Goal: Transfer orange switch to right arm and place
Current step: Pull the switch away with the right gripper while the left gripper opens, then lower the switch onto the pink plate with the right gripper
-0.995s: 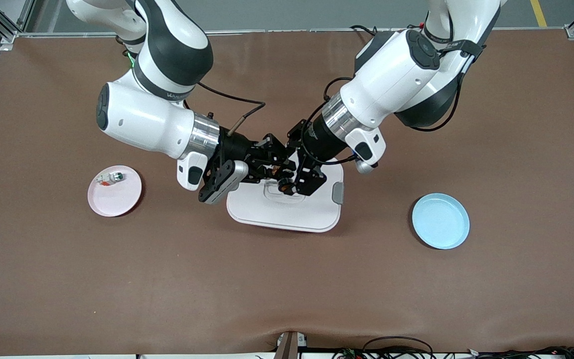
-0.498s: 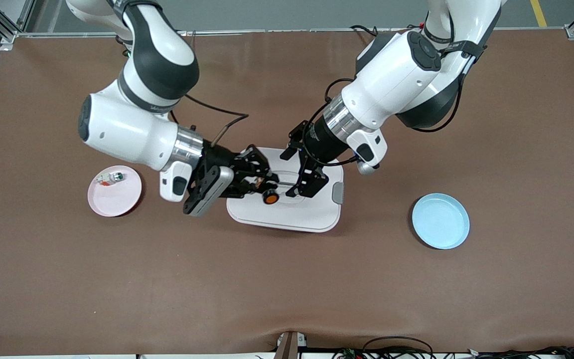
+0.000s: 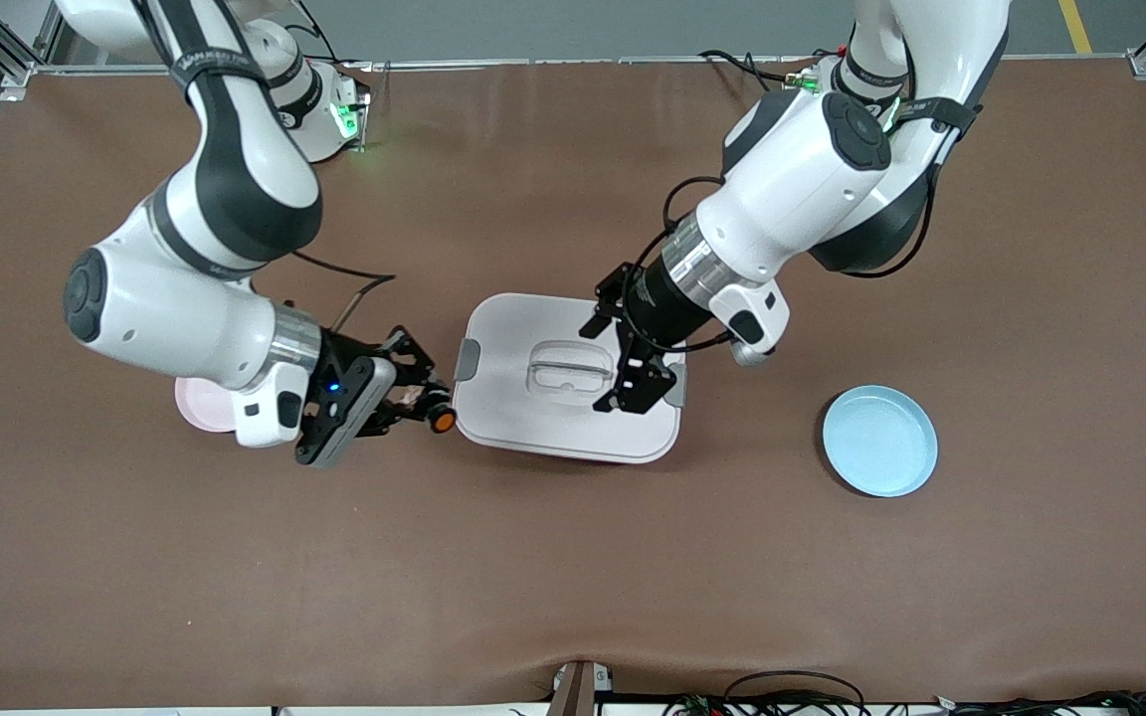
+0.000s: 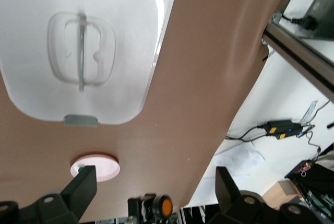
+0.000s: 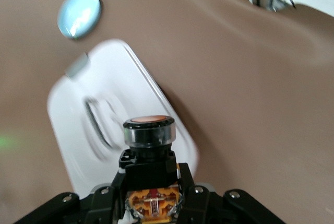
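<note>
The orange switch (image 3: 437,420) is a small black block with a round orange button end. My right gripper (image 3: 422,408) is shut on it, high above the table between the pink plate (image 3: 193,416) and the white lidded box (image 3: 533,423). In the right wrist view the switch (image 5: 148,143) stands up between the fingers, button outward, with the right gripper (image 5: 151,195) clamped on its body. My left gripper (image 3: 633,383) hangs open over the box's lid, holding nothing. The left wrist view shows the switch (image 4: 159,205) farther off, apart from the left gripper (image 4: 155,178).
The pink plate (image 4: 102,165) is mostly hidden under the right arm in the front view. A blue plate (image 3: 879,441) lies toward the left arm's end of the table. The white box has a recessed handle (image 3: 566,370) and grey clips.
The right gripper carried the switch away from the left gripper, from over the white box toward the pink plate. The left gripper let go, stayed open and drew back slightly.
</note>
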`<state>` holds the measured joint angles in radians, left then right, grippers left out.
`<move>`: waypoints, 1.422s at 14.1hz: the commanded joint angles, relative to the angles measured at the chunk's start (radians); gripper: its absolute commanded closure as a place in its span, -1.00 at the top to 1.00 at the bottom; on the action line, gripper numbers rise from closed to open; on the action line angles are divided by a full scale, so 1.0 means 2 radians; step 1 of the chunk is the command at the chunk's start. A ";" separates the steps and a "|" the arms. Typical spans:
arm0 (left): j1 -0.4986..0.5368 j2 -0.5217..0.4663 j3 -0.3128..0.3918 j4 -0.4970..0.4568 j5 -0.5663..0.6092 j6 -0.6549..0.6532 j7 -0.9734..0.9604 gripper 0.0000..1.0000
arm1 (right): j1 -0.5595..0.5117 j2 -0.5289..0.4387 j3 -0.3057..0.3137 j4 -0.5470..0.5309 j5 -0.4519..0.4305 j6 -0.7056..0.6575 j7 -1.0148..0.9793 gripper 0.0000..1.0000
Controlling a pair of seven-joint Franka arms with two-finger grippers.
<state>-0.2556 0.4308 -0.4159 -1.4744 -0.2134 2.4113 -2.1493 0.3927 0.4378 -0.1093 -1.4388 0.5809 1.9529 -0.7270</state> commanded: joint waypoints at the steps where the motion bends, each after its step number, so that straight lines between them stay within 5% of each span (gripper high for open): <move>1: 0.017 -0.003 0.000 -0.016 0.009 -0.008 0.005 1.00 | -0.018 -0.004 0.006 -0.021 -0.051 -0.009 -0.065 -1.00; 5: 0.043 -0.003 0.002 -0.023 0.017 -0.013 0.005 1.00 | -0.024 -0.012 0.006 -0.026 -0.176 -0.042 -0.103 -1.00; 8: 0.067 -0.008 0.002 -0.040 0.017 -0.019 0.005 1.00 | -0.021 -0.020 0.006 -0.040 -0.220 -0.048 -0.118 -1.00; 14: 0.118 -0.036 0.002 -0.107 0.025 -0.018 0.008 1.00 | -0.042 -0.052 0.006 -0.103 -0.257 -0.040 -0.202 -1.00; 20: 0.159 -0.056 0.002 -0.163 0.050 -0.018 0.091 1.00 | -0.061 -0.102 0.005 -0.245 -0.293 0.076 -0.258 -1.00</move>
<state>0.0401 0.3812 -0.4092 -1.7280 -0.1260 2.3794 -2.0454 0.2802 0.3110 -0.1137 -1.8039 0.0495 2.0424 -1.2289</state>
